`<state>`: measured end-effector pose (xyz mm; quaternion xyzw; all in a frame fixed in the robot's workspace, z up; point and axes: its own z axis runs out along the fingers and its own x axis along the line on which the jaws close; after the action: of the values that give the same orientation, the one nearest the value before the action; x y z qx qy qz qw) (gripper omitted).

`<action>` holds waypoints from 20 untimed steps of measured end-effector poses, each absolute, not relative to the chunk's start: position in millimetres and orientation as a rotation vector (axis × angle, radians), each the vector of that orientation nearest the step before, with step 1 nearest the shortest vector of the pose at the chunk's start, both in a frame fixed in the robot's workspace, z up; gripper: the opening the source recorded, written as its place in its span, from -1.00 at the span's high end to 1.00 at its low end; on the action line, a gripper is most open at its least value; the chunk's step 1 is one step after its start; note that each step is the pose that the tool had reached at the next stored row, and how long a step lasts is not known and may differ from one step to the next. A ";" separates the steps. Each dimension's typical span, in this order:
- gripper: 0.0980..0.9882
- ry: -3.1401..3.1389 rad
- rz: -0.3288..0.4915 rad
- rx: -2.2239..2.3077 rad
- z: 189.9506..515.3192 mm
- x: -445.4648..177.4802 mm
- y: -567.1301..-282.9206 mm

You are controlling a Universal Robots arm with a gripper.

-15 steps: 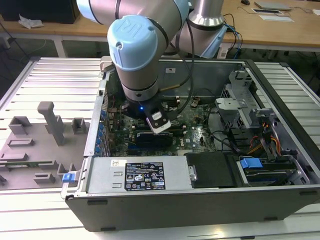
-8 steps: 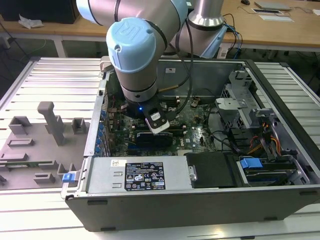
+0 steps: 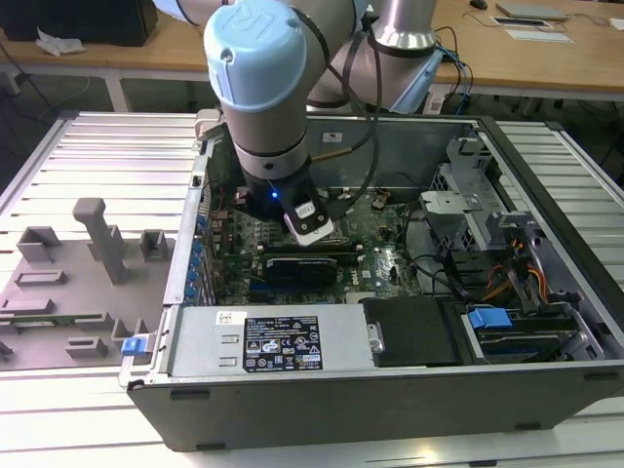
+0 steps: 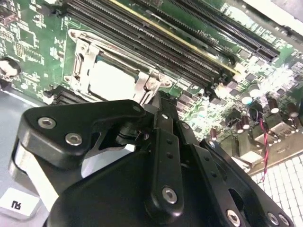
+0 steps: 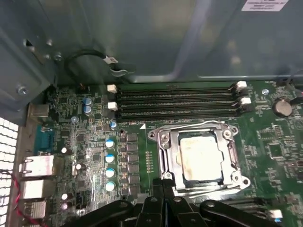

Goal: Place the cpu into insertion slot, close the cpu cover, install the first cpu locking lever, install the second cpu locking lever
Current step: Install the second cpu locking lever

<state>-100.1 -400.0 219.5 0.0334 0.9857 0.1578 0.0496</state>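
Observation:
The cpu (image 5: 201, 158) (image 4: 111, 78), pale and silvery, lies in the insertion slot (image 5: 239, 176) on the green board. The silvery cpu cover (image 5: 173, 153) (image 4: 81, 59) is down flat around it, with the chip showing through its window. A thin wire lever (image 5: 187, 128) (image 4: 109, 41) runs along one side of the socket. My gripper (image 5: 163, 185) (image 4: 161, 101) is shut, its black fingertips together at the socket's edge beside a metal tab (image 4: 152, 85). Whether they touch it I cannot tell. In the exterior view the arm (image 3: 258, 88) reaches down into the open computer case.
Black memory slots (image 5: 175, 101) run just past the socket, with the case wall (image 5: 142, 38) behind. Capacitors (image 5: 110, 158) stand beside it. A long black card (image 3: 302, 265), cables and drive bays (image 3: 507, 322) crowd the case. A grey fixture tray (image 3: 78, 283) lies at the exterior view's left.

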 end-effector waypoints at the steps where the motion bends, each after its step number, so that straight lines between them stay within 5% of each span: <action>1: 0.98 3.005 0.459 0.105 221.0 -99.3 -400.1; 5: 0.98 3.012 0.377 0.118 222.7 -91.9 -400.1; 20: 0.98 3.019 0.311 0.134 222.4 -58.1 -374.9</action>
<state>-58.1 -374.9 222.4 0.0439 0.9924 0.1022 0.0519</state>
